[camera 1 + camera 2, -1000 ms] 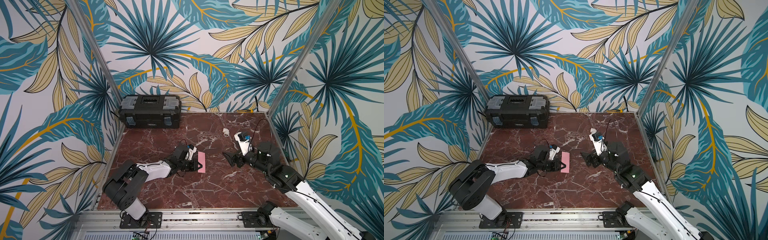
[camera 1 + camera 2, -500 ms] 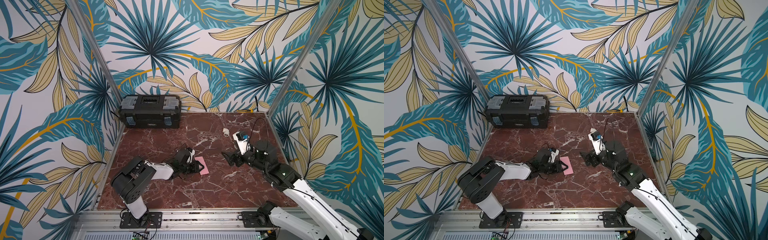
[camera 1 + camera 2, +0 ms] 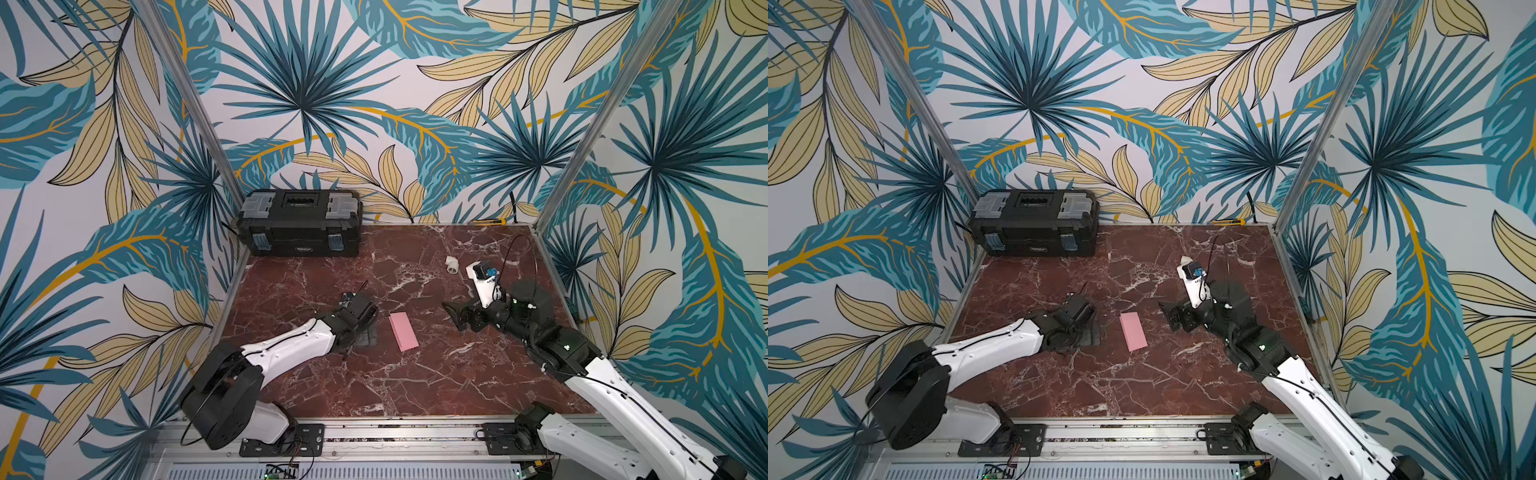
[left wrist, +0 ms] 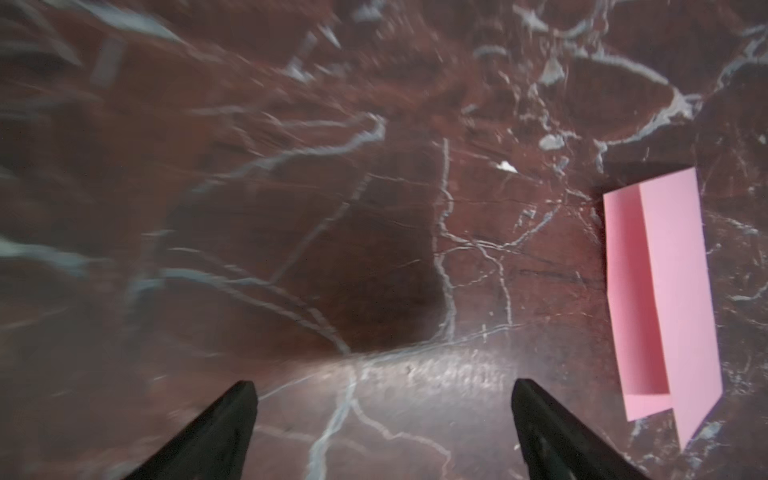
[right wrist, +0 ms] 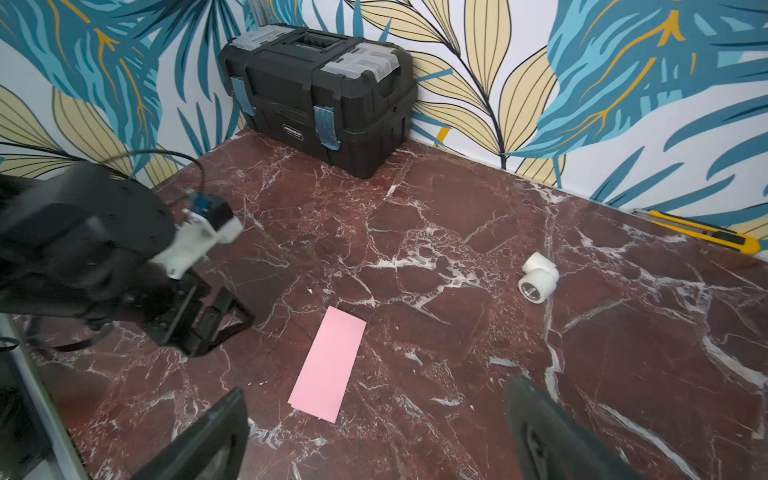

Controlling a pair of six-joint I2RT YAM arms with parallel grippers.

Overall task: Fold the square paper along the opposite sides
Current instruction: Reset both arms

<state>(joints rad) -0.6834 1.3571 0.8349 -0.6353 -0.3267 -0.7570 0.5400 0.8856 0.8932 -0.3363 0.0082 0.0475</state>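
The square paper (image 3: 403, 331) (image 3: 1133, 331) is light pink and lies folded into a narrow strip on the marble table, mid-table between the two arms. In the left wrist view the paper (image 4: 665, 291) shows its upper flap slightly askew over the lower layer. My left gripper (image 3: 366, 336) (image 4: 382, 386) is open, just left of the paper and apart from it, with only marble between its fingers. My right gripper (image 3: 457, 318) (image 5: 374, 395) is open to the right of the paper (image 5: 328, 363), also clear of it.
A black toolbox (image 3: 301, 222) stands at the back left against the wall. A small white pipe elbow (image 3: 453, 264) lies at the back right, close to the right arm. A yellow utility knife (image 5: 706, 232) rests along the back wall.
My left gripper opened and drew back to the left, off the paper, which now lies free and folded. The right gripper opened slightly wider and stayed roughly in place.
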